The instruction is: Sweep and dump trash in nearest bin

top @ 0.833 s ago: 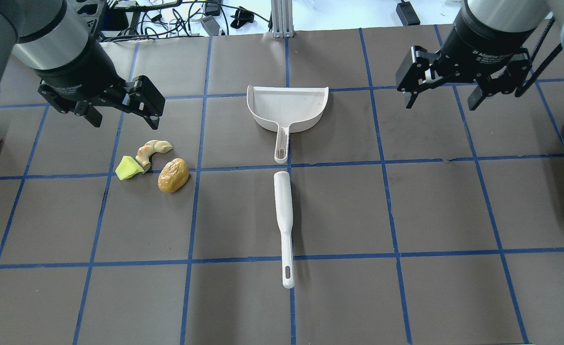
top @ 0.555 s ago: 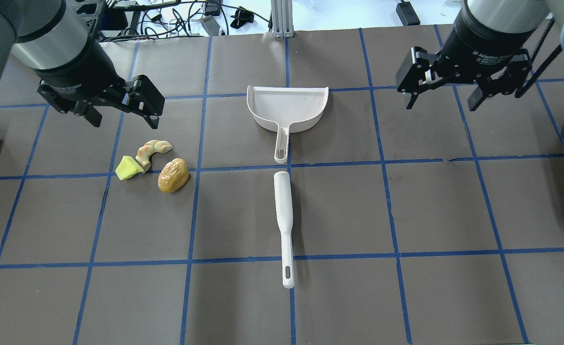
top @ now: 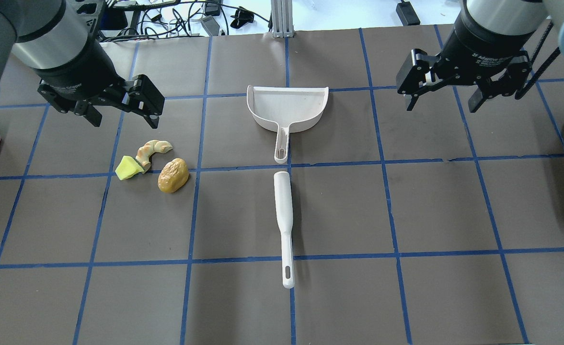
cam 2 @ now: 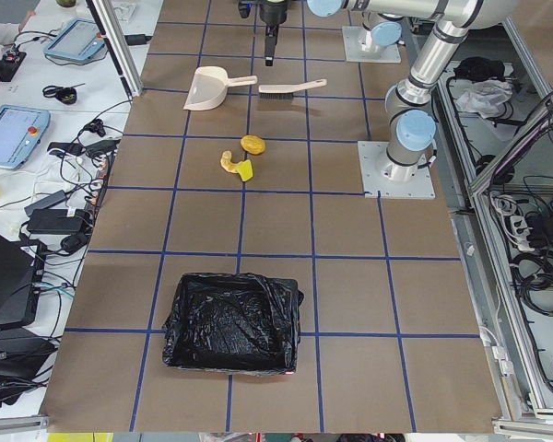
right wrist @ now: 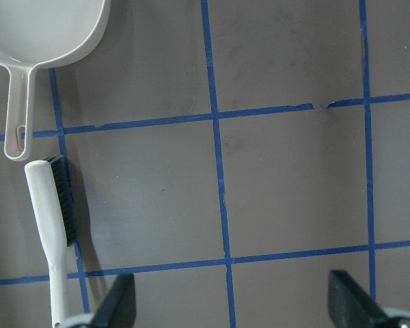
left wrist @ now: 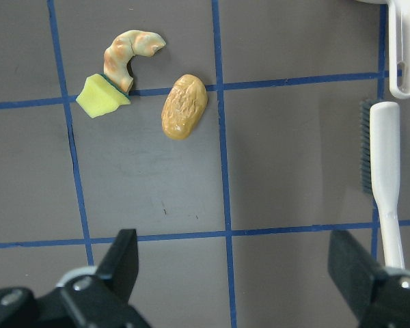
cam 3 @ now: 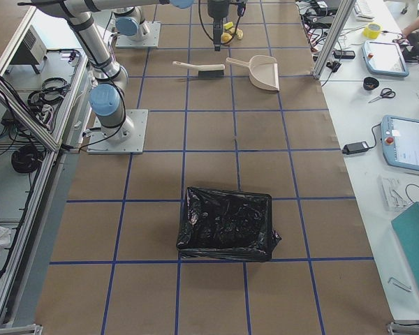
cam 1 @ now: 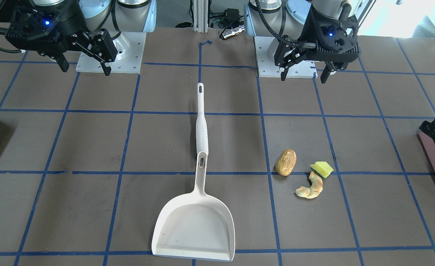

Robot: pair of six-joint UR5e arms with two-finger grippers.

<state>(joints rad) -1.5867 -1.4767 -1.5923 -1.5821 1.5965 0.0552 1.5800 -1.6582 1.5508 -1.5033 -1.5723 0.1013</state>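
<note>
The left gripper and right gripper hang above the table, pointing down, wide open, holding nothing. The trash, a potato and a sponge touching a curled pastry, lies on the left with bare table all round, well apart from the dustpan and brush. Only the left side view shows the whole bin at the table's left end; the top view shows just its pink edge.

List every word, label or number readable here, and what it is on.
"2F Adaptive", the rest blurred: white print on the right gripper, overhead view.
On the left gripper: similar white print, too blurred to read.
On the dustpan and brush: none visible.
</note>
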